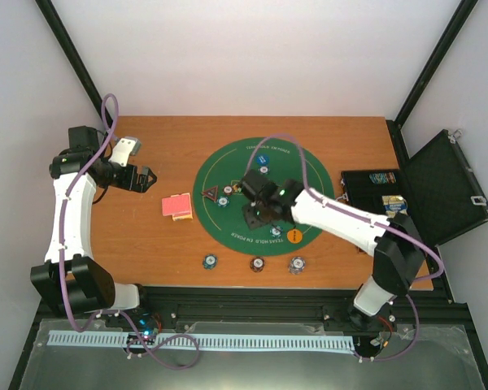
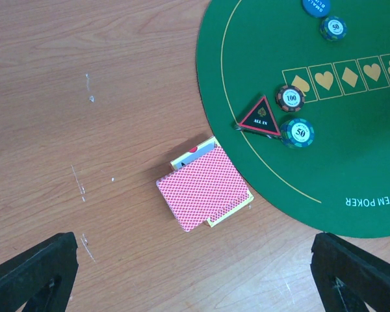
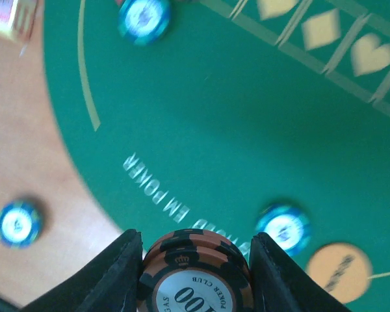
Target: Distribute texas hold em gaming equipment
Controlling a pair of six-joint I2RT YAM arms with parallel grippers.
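Note:
A stack of red-backed cards [image 1: 177,206] lies on the wood left of the green mat [image 1: 309,175], and shows in the left wrist view [image 2: 205,185]. My left gripper [image 1: 147,179] is open and empty above the wood left of the cards, its fingers [image 2: 32,273] wide apart. A black-red triangular marker [image 2: 259,117], a brown 100 chip [image 2: 290,97] and a blue 50 chip [image 2: 298,132] sit on the mat's left edge. My right gripper [image 1: 254,215] is shut on a small stack of brown 100 chips [image 3: 195,260] above the mat's near part.
Three chips [image 1: 257,264] lie in a row on the wood near the mat's front. An orange button [image 1: 294,236] and a blue button [image 1: 261,158] lie on the mat. The open black case [image 1: 439,187] stands at the right.

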